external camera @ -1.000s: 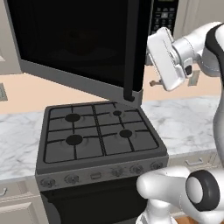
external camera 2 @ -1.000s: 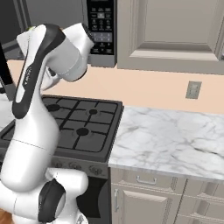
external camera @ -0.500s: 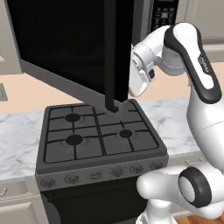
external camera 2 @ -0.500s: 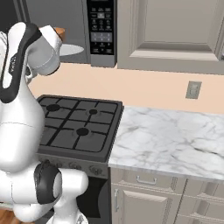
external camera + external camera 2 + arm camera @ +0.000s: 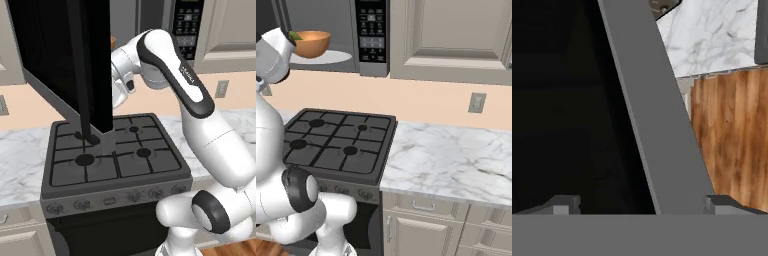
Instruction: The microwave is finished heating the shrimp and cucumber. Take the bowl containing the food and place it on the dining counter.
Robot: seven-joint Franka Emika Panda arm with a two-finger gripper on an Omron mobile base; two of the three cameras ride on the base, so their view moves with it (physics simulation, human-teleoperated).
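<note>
The orange-tan bowl [image 5: 312, 43] stands on the white turntable plate [image 5: 331, 57] inside the open microwave, above the stove. At the bowl's left rim a dark green tip of the cucumber [image 5: 293, 36] sticks out; the shrimp is hidden inside the bowl. A sliver of the bowl [image 5: 113, 39] peeks past the black microwave door [image 5: 60, 60]. In the hand view my gripper [image 5: 644, 205] is open, and the door's grey edge [image 5: 657, 125] runs between its fingertips [image 5: 562, 204]. My hand sits low beside that door, left of and below the bowl. The dining counter is out of view.
The black gas stove [image 5: 110, 155] lies below the microwave, with a marble worktop [image 5: 456, 160] to its right over grey cabinets. The microwave's control panel [image 5: 371, 30] is right of the cavity. The wide-swung door blocks the space left of the arm. Wood floor [image 5: 732, 135] lies beneath.
My arm has swung left with the microwave door, which now stands much wider open. The cavity with the bowl has come into the right base view. The gripper stayed open.
</note>
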